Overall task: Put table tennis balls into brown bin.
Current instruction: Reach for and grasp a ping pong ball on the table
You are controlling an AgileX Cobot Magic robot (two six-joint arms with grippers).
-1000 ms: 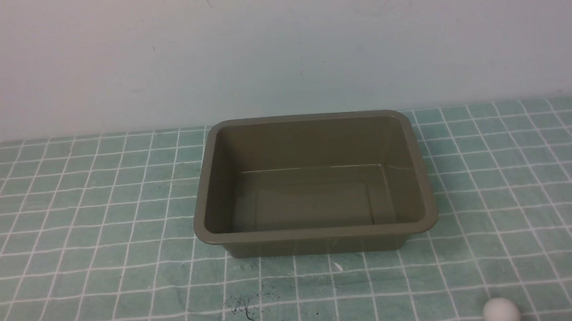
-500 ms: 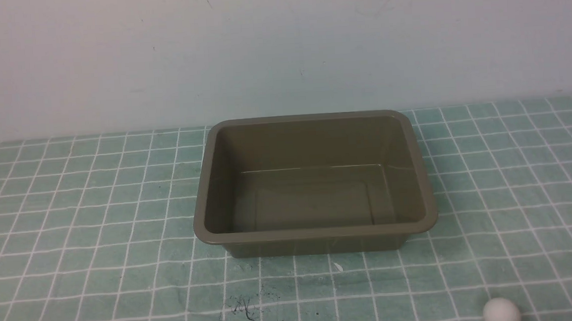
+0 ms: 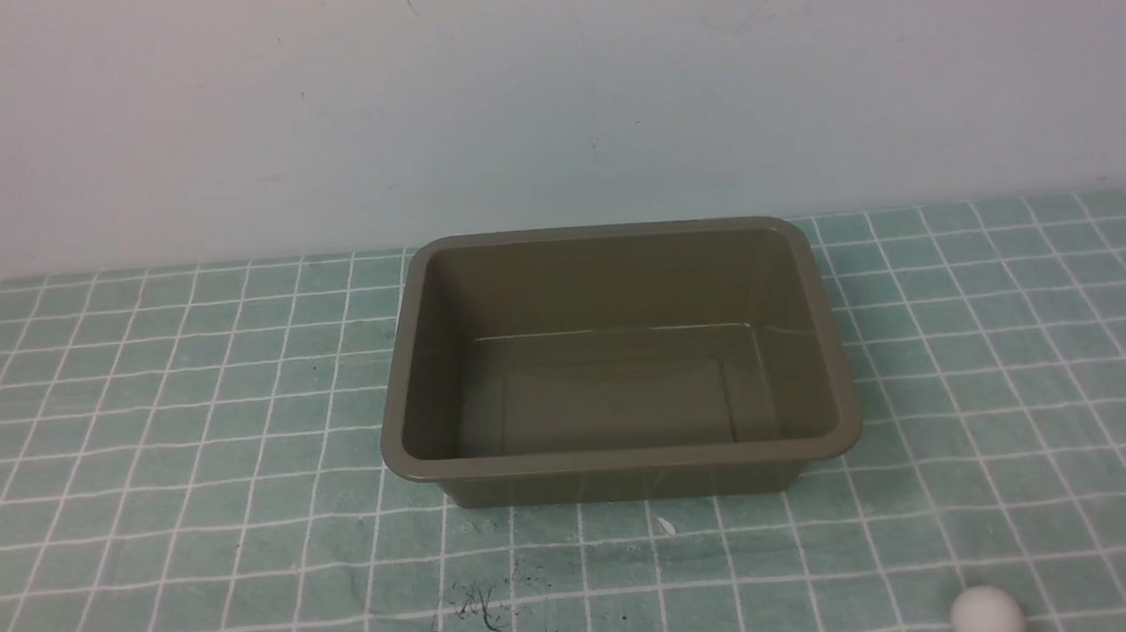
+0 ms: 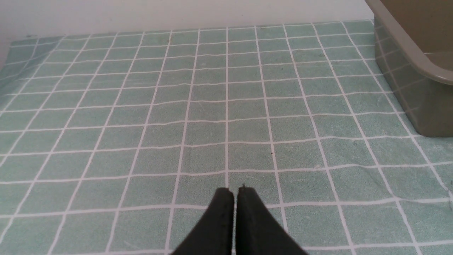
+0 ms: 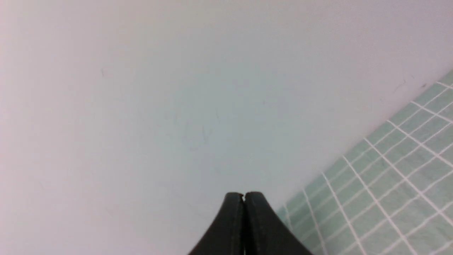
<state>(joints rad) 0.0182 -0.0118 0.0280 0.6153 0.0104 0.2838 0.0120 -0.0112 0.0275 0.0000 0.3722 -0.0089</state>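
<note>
The olive-brown bin (image 3: 401, 384) stands empty in the middle of the green checked cloth; one of its corners also shows in the left wrist view, bin (image 4: 414, 85). A single white table tennis ball (image 3: 986, 615) lies on the cloth at the front right, apart from the bin. My left gripper (image 4: 235, 193) is shut with nothing in it, low over bare cloth to the left of the bin. My right gripper (image 5: 244, 196) is shut and empty too, facing the pale wall with the cloth's edge beside it. Only the tip of my left gripper shows in the front view, at the bottom left edge.
A pale wall (image 3: 549, 92) rises right behind the bin. Black scribble marks (image 3: 478, 605) and a small white fleck (image 3: 667, 526) lie on the cloth in front of the bin.
</note>
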